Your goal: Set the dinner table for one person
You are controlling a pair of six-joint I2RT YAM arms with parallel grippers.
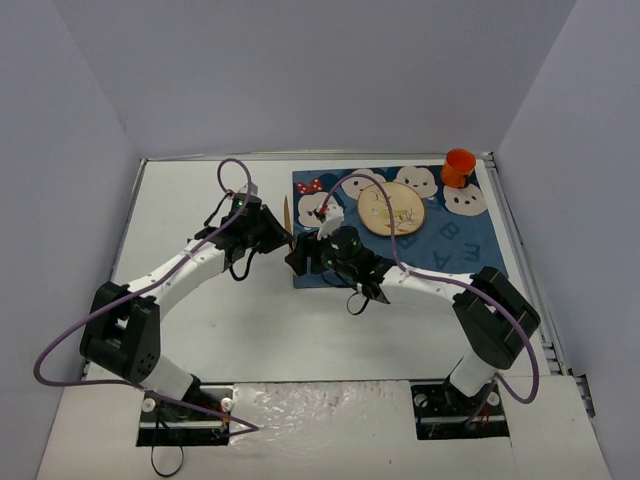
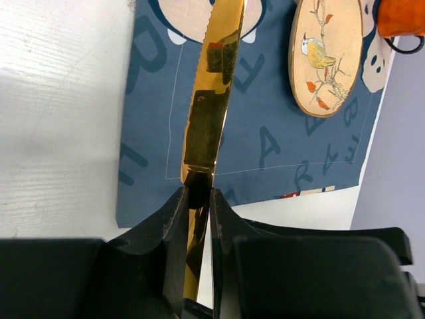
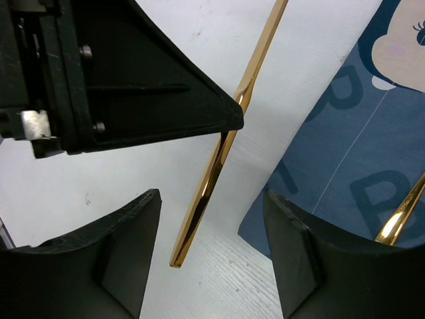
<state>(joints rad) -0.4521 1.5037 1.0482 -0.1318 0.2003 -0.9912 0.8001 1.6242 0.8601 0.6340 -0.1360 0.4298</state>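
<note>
My left gripper (image 1: 284, 240) (image 2: 198, 194) is shut on a gold knife (image 1: 287, 213) (image 2: 211, 100), gripped near where blade meets handle. The serrated blade reaches out above the left part of the blue mat (image 1: 420, 245) (image 2: 265, 146). In the right wrist view the knife's handle (image 3: 207, 193) hangs between the open fingers of my right gripper (image 1: 298, 262) (image 3: 212, 199), touching neither pad, above the white dinner table (image 1: 200, 200) (image 3: 199, 279). On the mat lie a round bird-patterned plate (image 1: 393, 210) (image 2: 327, 56) and an orange cup (image 1: 459, 167) (image 2: 402, 16).
A second gold utensil (image 3: 402, 216) lies on the mat at the right edge of the right wrist view. The two wrists sit close together at the mat's left edge. Purple cables loop over both arms. Grey walls close in the table on three sides.
</note>
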